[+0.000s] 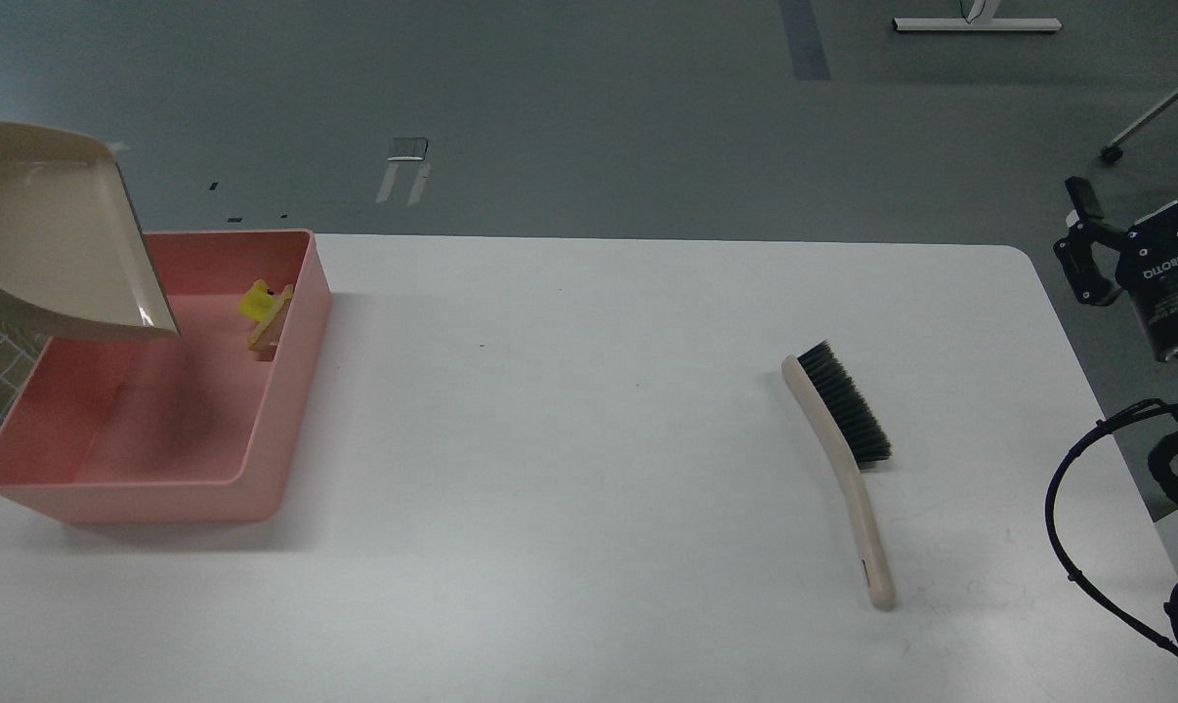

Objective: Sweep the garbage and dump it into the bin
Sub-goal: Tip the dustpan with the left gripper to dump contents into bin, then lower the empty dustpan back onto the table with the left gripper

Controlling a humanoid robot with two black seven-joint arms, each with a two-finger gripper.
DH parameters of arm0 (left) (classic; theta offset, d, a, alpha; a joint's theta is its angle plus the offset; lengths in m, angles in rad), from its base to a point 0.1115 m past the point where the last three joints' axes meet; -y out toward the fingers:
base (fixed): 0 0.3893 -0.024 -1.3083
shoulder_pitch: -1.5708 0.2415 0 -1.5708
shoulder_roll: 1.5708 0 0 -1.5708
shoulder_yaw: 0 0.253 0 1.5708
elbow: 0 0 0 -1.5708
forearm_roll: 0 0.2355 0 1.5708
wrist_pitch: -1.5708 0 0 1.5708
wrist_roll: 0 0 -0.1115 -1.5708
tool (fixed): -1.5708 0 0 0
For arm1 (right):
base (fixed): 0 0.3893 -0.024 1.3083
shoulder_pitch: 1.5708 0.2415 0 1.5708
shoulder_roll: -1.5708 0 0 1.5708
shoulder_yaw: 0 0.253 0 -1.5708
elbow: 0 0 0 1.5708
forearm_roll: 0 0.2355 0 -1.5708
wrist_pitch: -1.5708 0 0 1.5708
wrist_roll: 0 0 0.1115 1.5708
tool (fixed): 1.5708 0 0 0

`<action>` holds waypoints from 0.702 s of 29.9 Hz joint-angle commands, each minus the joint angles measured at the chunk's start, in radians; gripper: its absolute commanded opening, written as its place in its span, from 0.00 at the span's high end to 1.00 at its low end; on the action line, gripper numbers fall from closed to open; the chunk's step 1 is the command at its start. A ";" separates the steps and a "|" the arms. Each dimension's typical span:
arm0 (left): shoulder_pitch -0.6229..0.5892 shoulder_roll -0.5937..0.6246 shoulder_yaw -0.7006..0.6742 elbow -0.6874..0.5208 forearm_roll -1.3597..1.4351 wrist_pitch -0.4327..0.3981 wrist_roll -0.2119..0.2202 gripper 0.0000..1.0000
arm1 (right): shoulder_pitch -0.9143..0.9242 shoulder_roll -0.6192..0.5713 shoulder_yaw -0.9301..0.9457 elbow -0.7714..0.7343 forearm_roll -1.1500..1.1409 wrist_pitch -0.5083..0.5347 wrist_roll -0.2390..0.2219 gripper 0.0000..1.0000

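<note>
The pink bin (149, 500) stands at the table's left end. The garbage lies inside it against the right wall: the yellow sponge piece (254, 298) and the pale wedge strip (269, 327) just below it. The beige dustpan (57, 244) hangs tilted above the bin's back left corner, and its inside shows no scraps. Its handle and my left gripper are out of view past the left edge. My right gripper (1136, 154) is open and empty, raised beyond the table's right edge.
The beige brush with black bristles (848, 439) lies flat on the white table (569, 439), right of centre, handle toward me. My right arm's black cable (1072, 508) loops over the table's right edge.
</note>
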 commanded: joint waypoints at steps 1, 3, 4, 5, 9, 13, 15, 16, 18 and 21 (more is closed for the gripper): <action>-0.012 0.004 -0.018 0.006 -0.012 0.000 0.000 1.00 | -0.005 -0.004 0.001 0.005 0.000 0.000 0.000 0.06; -0.013 -0.002 -0.056 0.011 -0.021 0.000 0.000 1.00 | -0.005 -0.009 0.001 0.006 0.000 0.000 0.000 0.04; -0.015 -0.008 -0.079 0.019 -0.043 0.000 0.002 1.00 | -0.005 -0.009 0.006 0.006 0.000 0.000 0.000 0.04; -0.015 -0.008 -0.091 0.028 -0.070 0.000 0.003 1.00 | -0.004 -0.013 0.006 0.006 0.000 -0.001 0.000 0.04; -0.018 -0.008 -0.102 0.031 -0.151 0.000 0.003 1.00 | -0.002 -0.021 0.006 0.008 0.000 -0.001 0.000 0.00; -0.035 -0.005 -0.130 0.023 -0.236 0.000 0.005 1.00 | 0.003 -0.023 0.011 0.011 0.000 -0.005 -0.001 0.01; -0.081 -0.005 -0.124 0.014 -0.250 0.000 0.008 1.00 | 0.003 -0.023 0.021 0.009 0.000 -0.008 -0.001 0.01; -0.116 -0.007 -0.116 0.006 -0.250 0.000 0.011 1.00 | 0.004 -0.023 0.026 0.008 0.000 -0.009 -0.001 0.00; -0.162 -0.010 -0.106 -0.001 -0.250 0.000 0.026 1.00 | 0.004 -0.023 0.037 0.005 0.000 -0.009 -0.001 0.01; -0.216 -0.024 -0.070 -0.012 -0.251 0.000 0.035 1.00 | 0.012 -0.024 0.046 0.000 0.000 -0.009 -0.001 0.00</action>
